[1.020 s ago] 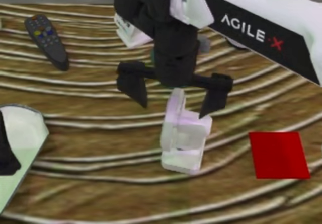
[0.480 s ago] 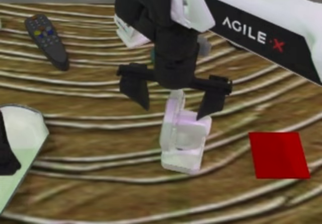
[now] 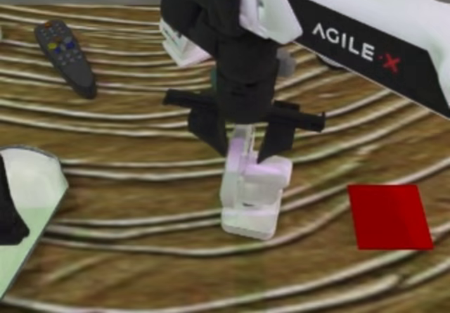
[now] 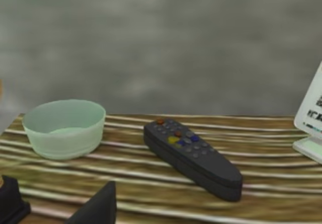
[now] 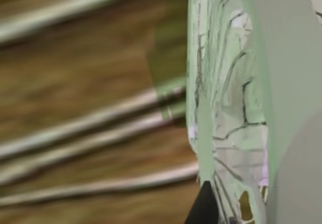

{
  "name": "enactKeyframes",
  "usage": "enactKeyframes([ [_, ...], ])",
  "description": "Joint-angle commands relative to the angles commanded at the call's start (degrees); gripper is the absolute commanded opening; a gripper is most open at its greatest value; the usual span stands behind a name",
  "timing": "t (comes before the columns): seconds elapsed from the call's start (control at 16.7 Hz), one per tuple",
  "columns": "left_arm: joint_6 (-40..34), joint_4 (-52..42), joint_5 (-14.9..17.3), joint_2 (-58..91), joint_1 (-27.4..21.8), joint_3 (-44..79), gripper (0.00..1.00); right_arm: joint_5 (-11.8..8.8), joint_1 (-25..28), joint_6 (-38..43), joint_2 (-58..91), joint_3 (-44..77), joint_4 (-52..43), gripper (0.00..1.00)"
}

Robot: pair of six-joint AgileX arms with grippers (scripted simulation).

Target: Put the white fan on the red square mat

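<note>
1. While the left arm sits parked at the table's left edge, low in the top view, the right gripper [image 3: 242,138] is down over the white fan [image 3: 249,193] near the middle of the table, a black finger on either side of the fan's upright head.
2. The fingers look drawn in against that head, clamped on it or very nearly; contact on the far side is hard to confirm from above.
3. The right side of the right wrist view is filled by the fan's pale grille [image 5: 226,108] right up close, which fits a grip on the head.
4. The fan's base rests on the wood, its long axis running roughly away from the camera, tilted slightly.
5. Here's the relation that matters: the red mat [image 3: 390,216] lies flat, well to the right of the fan and a touch nearer the front edge, nothing between them.
6. I judge the next move to be a lift and a carry rightward, on the right arm's own side.
</note>
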Motion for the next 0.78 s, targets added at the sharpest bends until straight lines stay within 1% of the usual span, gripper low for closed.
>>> enactKeyframes([
  [0.12,0.0,0.0,0.0,0.0,0.0,0.0,1.0,0.0,0.0,0.0,0.0,0.0,0.0,0.02],
  [0.18,0.0,0.0,0.0,0.0,0.0,0.0,1.0,0.0,0.0,0.0,0.0,0.0,0.0,0.0],
  [0.78,0.0,0.0,0.0,0.0,0.0,0.0,1.0,-0.01,-0.05,0.07,-0.1,0.88,-0.93,0.0],
])
